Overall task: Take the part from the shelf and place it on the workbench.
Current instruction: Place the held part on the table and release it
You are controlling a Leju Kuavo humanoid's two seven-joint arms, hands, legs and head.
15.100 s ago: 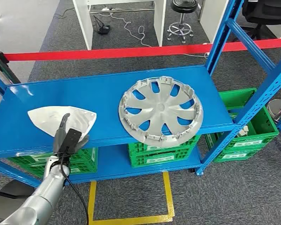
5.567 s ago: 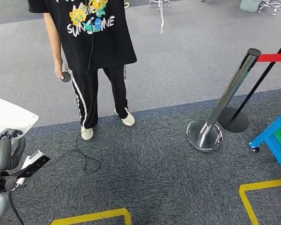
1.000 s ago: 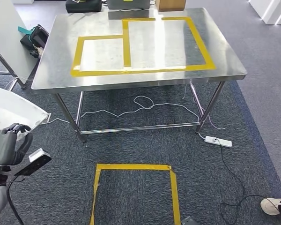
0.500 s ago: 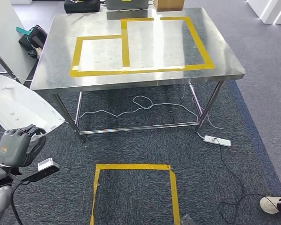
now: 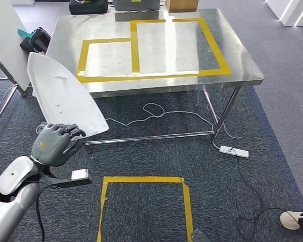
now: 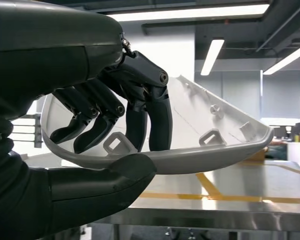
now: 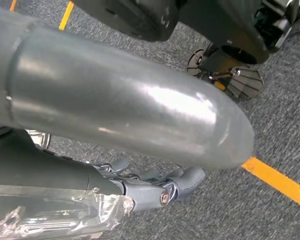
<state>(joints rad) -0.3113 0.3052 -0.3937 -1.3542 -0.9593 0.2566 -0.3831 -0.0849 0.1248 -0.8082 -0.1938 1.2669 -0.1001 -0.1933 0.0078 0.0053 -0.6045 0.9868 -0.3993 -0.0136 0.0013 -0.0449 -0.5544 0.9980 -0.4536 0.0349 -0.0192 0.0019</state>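
Short of the workbench's near left corner, the white part is carried in the air by the left hand, not yet over the steel top. The hand grips the part's near, broad end: in the left wrist view the dark fingers curl over the rim onto its ribbed inner face while the thumb presses from the other side. From that grip the part's long axis runs up and away toward the bench's left edge, its narrow tip just shy of the corner and its hollow face turned upward. The yellow-taped outlines lie farther in and to the right, so I judge the coming move to be a reach forward and rightward by the left arm, clearly the nearer one.

The right hand hangs low over the carpet, its fingers only partly seen beneath the arm, so whether they are spread or curled I cannot tell. The part's outer face is hidden.
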